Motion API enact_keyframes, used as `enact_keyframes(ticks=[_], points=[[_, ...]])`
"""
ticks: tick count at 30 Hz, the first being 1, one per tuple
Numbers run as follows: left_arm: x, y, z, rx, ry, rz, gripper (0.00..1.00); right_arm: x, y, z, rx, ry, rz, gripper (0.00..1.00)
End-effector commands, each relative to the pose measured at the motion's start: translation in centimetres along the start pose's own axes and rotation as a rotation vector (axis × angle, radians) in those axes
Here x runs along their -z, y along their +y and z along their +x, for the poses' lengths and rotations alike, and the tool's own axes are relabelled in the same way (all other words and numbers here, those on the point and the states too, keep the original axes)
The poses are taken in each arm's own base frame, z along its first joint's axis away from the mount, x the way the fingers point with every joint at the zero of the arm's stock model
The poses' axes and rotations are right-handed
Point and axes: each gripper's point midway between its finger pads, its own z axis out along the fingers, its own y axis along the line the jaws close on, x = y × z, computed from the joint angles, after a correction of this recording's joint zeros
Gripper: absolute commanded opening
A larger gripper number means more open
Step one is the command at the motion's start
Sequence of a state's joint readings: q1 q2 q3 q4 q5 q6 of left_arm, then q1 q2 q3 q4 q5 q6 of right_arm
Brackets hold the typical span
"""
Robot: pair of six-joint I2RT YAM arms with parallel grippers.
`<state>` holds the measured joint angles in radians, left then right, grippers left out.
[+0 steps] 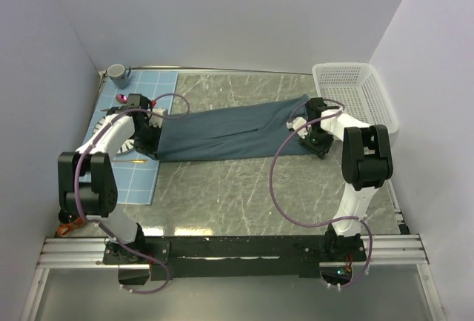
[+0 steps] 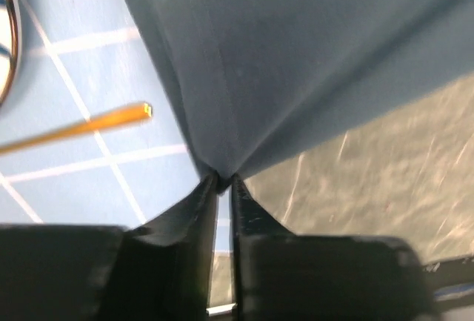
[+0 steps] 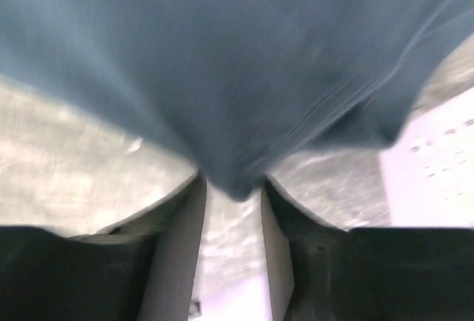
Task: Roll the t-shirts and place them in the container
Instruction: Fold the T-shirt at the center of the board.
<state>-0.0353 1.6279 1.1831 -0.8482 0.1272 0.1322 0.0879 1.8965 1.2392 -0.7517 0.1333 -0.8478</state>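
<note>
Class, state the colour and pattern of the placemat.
The placemat is light blue with thin white grid lines, clearest in the left wrist view.

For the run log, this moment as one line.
left gripper jaws shut on t-shirt | right gripper jaws open at t-shirt's edge | t-shirt stretched out, unrolled
</note>
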Motion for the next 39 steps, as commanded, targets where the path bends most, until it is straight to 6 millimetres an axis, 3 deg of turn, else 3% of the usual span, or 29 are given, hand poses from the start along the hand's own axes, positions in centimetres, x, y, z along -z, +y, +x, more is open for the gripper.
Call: enact_keyframes(ticks=[1,2,4,5,7,8,9,11,13,14,16,17,18,19,22,26,33,39], points=[[3.1,-0.3,1.4,-0.037,-0.023,-0.003,0.31,5.1,0.6,1.0,-0.048,-0.01,-0.067,0.58],[3.7,-0.2,0.8,-0.043,-0.052,-0.016,0.36,7.0,0.1,-0.8,-0.059,-0.092,-0.078,0.61],[4.7,-0.1,-0.6,-0.047,-0.111,-0.028,0.46,9.4,0.4,-1.9,-0.08,-0.151,-0.105,0.62],[5.2,-0.3,-1.8,-0.049,-0.147,-0.018,0.47,11.3,-0.3,-3.7,-0.086,-0.226,-0.102,0.62],[4.8,-0.3,-3.5,-0.039,-0.179,-0.008,0.49,13.3,0.2,-5.7,-0.079,-0.295,-0.138,0.62],[4.9,-0.7,-4.6,-0.032,-0.203,0.02,0.48,15.0,-0.6,-7.2,-0.071,-0.357,-0.121,0.62],[4.8,-1.0,-5.2,-0.035,-0.211,0.042,0.48,15.4,-0.2,-8.9,-0.058,-0.393,-0.144,0.62],[3.5,-2.1,-6.3,-0.042,-0.206,0.106,0.46,16.8,-1.4,-11.4,-0.043,-0.46,-0.107,0.6],[1.7,-3.4,-6.6,-0.044,-0.179,0.175,0.42,15.6,-1.4,-14.1,-0.004,-0.47,-0.115,0.59],[1.2,-4.2,-7.0,-0.048,-0.174,0.194,0.38,16.2,-2.0,-15.6,0.015,-0.498,-0.091,0.57],[-0.2,-5.4,-7.0,-0.058,-0.135,0.235,0.29,14.2,-2.1,-17.9,0.043,-0.489,-0.098,0.57],[-0.5,-5.5,-7.3,-0.062,-0.138,0.234,0.27,14.5,-2.9,-19.0,0.045,-0.512,-0.078,0.56],[-1.1,-5.7,-7.2,-0.066,-0.122,0.236,0.23,12.9,-2.8,-19.9,0.046,-0.501,-0.096,0.56],[-1.3,-5.9,-7.1,-0.078,-0.112,0.237,0.15,12.5,-2.9,-20.7,0.05,-0.515,-0.093,0.56],[-1.8,-5.7,-6.6,-0.079,-0.084,0.224,0.06,10.6,-2.9,-22.5,0.068,-0.523,-0.095,0.55],[-1.9,-5.5,-5.8,-0.079,-0.072,0.208,0.07,8.8,-2.1,-24.1,0.083,-0.531,-0.1,0.54],[-2.5,-5.6,-4.0,-0.076,-0.03,0.219,0.09,8.2,-1.9,-25.8,0.068,-0.571,-0.111,0.52],[-2.7,-5.3,-4.1,-0.075,-0.018,0.208,0.11,6.2,-0.9,-25.9,0.076,-0.536,-0.126,0.5]])
